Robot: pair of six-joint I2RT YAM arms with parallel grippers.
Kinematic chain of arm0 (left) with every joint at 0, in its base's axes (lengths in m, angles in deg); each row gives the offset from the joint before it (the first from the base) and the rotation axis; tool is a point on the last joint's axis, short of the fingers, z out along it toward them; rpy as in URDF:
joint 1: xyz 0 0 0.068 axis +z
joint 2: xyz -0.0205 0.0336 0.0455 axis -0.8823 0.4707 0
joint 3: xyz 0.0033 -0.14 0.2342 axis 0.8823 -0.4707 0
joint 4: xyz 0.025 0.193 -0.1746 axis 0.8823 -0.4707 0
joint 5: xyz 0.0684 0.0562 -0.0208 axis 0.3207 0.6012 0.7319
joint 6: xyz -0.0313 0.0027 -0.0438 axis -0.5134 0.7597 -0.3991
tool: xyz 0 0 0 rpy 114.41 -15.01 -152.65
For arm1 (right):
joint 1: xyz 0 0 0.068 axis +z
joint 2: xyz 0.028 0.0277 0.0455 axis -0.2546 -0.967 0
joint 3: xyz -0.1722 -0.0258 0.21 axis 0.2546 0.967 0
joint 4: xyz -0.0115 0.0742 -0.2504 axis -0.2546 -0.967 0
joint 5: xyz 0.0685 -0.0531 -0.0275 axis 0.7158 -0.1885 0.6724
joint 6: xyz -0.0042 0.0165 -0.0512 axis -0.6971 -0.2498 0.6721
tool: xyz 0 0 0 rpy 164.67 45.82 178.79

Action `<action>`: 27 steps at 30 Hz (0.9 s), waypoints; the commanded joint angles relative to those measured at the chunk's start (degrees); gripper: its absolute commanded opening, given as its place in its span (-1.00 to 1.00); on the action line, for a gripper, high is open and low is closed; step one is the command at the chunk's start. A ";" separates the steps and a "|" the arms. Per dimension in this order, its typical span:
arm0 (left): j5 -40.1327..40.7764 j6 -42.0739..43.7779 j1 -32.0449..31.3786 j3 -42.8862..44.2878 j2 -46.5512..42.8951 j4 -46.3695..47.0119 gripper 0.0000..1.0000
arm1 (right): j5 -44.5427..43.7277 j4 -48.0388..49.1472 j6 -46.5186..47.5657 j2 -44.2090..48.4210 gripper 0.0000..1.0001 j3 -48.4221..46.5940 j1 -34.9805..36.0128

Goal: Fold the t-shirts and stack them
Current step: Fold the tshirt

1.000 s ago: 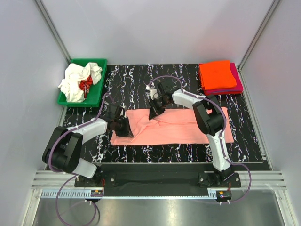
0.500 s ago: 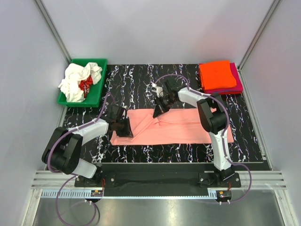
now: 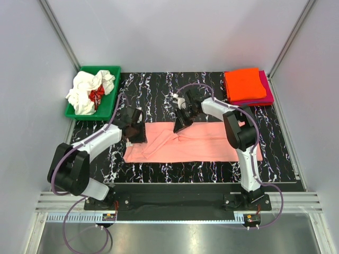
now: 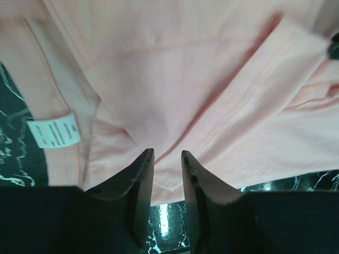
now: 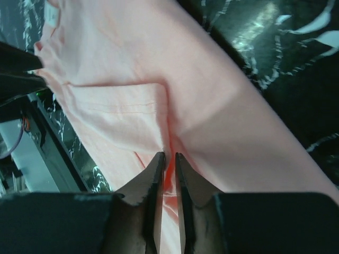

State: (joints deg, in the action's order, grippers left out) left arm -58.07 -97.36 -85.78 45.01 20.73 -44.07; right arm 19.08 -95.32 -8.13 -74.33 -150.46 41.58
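A salmon-pink t-shirt (image 3: 212, 143) lies spread flat across the middle of the black marbled table. My right gripper (image 3: 180, 124) is at its far edge, shut on a raised fold of the pink cloth (image 5: 228, 121), which shows between the tips (image 5: 169, 156). My left gripper (image 3: 136, 135) is over the shirt's left end. Its jaws (image 4: 167, 154) stand a narrow gap apart above the cloth (image 4: 175, 69), gripping nothing. An orange shirt (image 3: 244, 83) lies folded on a magenta one (image 3: 267, 92) at the far right. White shirts (image 3: 85, 90) and a red one (image 3: 96, 95) lie crumpled in the bin.
A green plastic bin (image 3: 108, 71) stands at the far left corner. White walls close the table on three sides. The shirt's white care label (image 4: 53, 129) shows at its left end. Bare table shows in front of the shirt.
My left gripper has moved a little away from me, still over the shirt's left end. My right gripper shifted a little right with the fold, then stayed.
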 commanded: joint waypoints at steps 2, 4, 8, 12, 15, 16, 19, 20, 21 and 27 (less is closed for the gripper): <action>5.77 1.89 0.56 7.10 0.80 -1.66 -0.32 | -7.11 0.30 -4.94 4.96 -0.67 0.64 -0.73; 6.03 2.15 0.65 8.51 4.12 -1.75 -0.32 | -7.99 1.26 -5.47 5.14 -0.67 2.47 -0.73; 6.29 2.32 1.00 11.85 10.02 -1.75 -0.32 | -8.00 3.29 -6.35 5.67 -0.67 5.29 -0.73; 7.96 2.15 1.36 14.05 13.80 -1.75 -0.32 | -8.87 4.43 -6.88 6.19 -0.70 6.70 -0.72; 8.41 1.97 1.80 16.24 16.53 -1.84 -0.32 | -10.71 6.09 -7.67 7.42 -0.67 8.20 -0.73; 8.58 2.06 1.97 17.47 18.19 -1.84 -0.31 | -11.68 6.45 -8.45 8.64 -0.65 9.07 -0.64; 9.11 1.97 2.85 20.19 21.61 -2.10 -0.32 | -19.30 6.98 -11.69 12.33 -0.60 9.60 -0.73; 9.20 1.97 3.20 20.90 22.42 -2.36 -0.32 | -25.69 6.98 -12.58 13.30 -0.61 9.78 -0.81; 8.67 1.97 3.64 21.60 23.21 -2.36 -0.32 | -28.53 6.89 -13.55 14.27 -0.61 9.96 -1.07; 4.46 1.80 7.24 30.56 31.45 -2.36 -0.32 | -39.10 7.33 -22.43 23.76 -0.56 13.64 -4.68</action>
State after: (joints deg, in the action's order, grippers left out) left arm -52.02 -96.13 -80.27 70.86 48.31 -48.18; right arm -10.93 -90.05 -25.18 -57.57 -137.96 38.91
